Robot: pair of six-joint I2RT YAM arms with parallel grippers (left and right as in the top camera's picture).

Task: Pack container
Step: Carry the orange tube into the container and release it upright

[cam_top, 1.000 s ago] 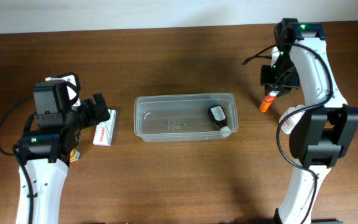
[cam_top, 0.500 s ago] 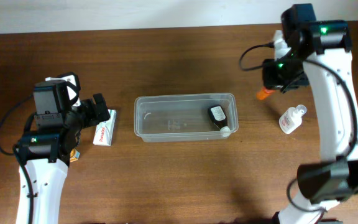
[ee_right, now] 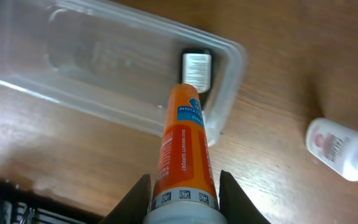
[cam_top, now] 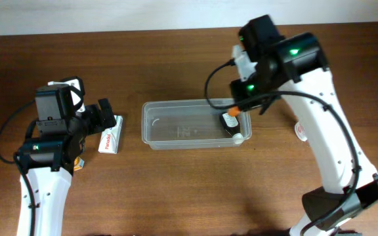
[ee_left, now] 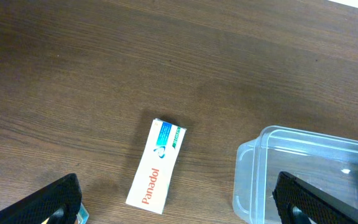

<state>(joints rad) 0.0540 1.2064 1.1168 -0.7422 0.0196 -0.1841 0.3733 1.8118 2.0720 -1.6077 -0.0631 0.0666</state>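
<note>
Swinging in from the bench's right edge, the right arm (cam_top: 320, 131) had carried the tube (cam_top: 235, 111) over the right end of the container (cam_top: 176, 128) at mid-bench, above a dark bottle (cam_top: 229, 121). From the left wrist, the left fingers (ee_left: 51, 199) stood wide apart and empty over a box (ee_left: 157, 165). From the right wrist, the right fingers (ee_right: 139, 198) clamped the tube, and a white bottle (ee_right: 337, 146) lay toward the right edge.

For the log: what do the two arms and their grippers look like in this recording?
The left arm and right arm share one build: smooth, rounded white links with black joint housings, each with a small green light glowing on it. A thin black cable loops beside the right arm, and another beside the left. The left gripper and right gripper have black fingers. No readable markings show.
</note>
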